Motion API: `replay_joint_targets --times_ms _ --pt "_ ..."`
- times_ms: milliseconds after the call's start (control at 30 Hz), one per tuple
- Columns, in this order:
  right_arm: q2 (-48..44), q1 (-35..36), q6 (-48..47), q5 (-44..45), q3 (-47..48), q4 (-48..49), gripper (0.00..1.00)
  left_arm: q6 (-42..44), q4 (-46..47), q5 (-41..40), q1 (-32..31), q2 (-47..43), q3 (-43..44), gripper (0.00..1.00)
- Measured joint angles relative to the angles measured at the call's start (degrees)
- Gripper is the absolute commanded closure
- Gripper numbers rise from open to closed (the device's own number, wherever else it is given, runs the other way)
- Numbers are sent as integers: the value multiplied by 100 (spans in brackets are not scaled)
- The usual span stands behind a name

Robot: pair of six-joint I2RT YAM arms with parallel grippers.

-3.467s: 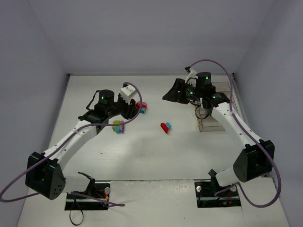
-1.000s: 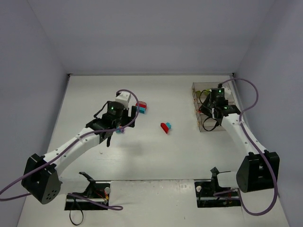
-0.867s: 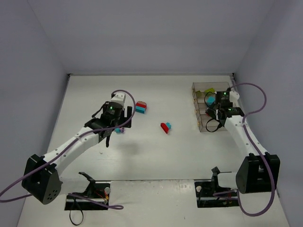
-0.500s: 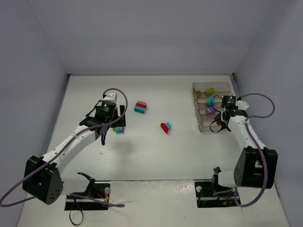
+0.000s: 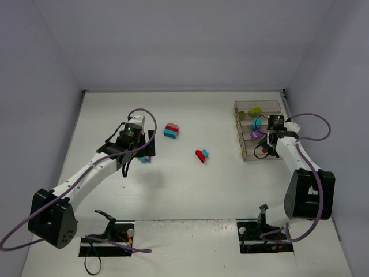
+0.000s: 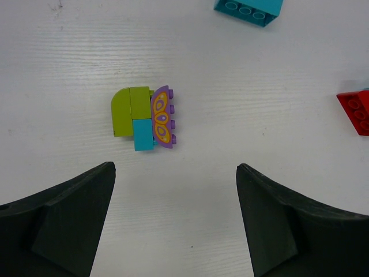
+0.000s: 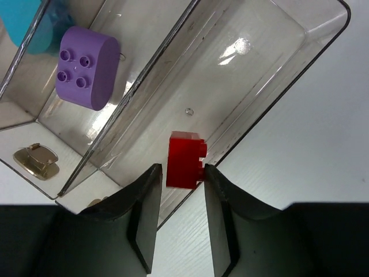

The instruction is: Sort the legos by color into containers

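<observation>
The containers (image 5: pixel 258 107) stand in a row at the right; their bins hold a lime lego (image 5: pixel 255 111), a teal one (image 5: pixel 256 123) and a purple one (image 5: pixel 254 134). My right gripper (image 5: pixel 264 151) hangs over the nearest bin (image 7: pixel 271 75), opening around a red lego (image 7: pixel 184 160) at its fingertips. The purple lego (image 7: pixel 85 75) lies in the neighbouring bin. My left gripper (image 6: pixel 176 167) is open above the table, just short of a lime, teal and purple clump (image 6: pixel 144 118). That clump (image 5: pixel 145 158) lies beside the left gripper (image 5: pixel 141 151).
A red and teal lego pair (image 5: pixel 170 130) lies beyond the clump, its teal part (image 6: pixel 249 8) at the left wrist view's top edge. Another red and teal piece (image 5: pixel 202 154) lies mid-table, its red part (image 6: pixel 357 109) showing at the right. A metal clip (image 7: pixel 36 157) sits by the bins.
My right gripper has swung right and toward the near end of the containers, uncovering the bins. My left gripper has come down to the left, toward the clump.
</observation>
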Motion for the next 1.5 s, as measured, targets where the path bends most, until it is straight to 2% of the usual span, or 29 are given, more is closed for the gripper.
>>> replay_joint_targets --times_ms 33,67,100,200,400,600,900,1100,1500 --pt "0 0 -11 -2 9 0 63 -7 -4 26 0 13 0 21" --pt "0 0 -24 -7 17 2 53 -13 -7 57 0 33 2 21" --pt "0 0 -37 -9 28 2 47 -22 -9 101 0 55 9 21" --pt "-9 0 -186 -39 76 2 40 -70 -4 216 -2 127 37 21" --pt "-282 20 -483 -260 160 26 43 -149 114 555 -184 439 240 21" --pt "-789 114 -931 -999 160 219 45 153 551 1207 -660 1071 551 21" --pt "-1032 398 -1399 -2238 155 492 44 1674 804 2044 -1482 2433 1633 19" --pt "-1182 623 -1506 -2605 42 560 44 2455 890 2664 -1558 3294 2361 19" --pt "-1327 654 -1550 -2914 -116 592 44 2905 990 2774 -1836 4264 2693 19"
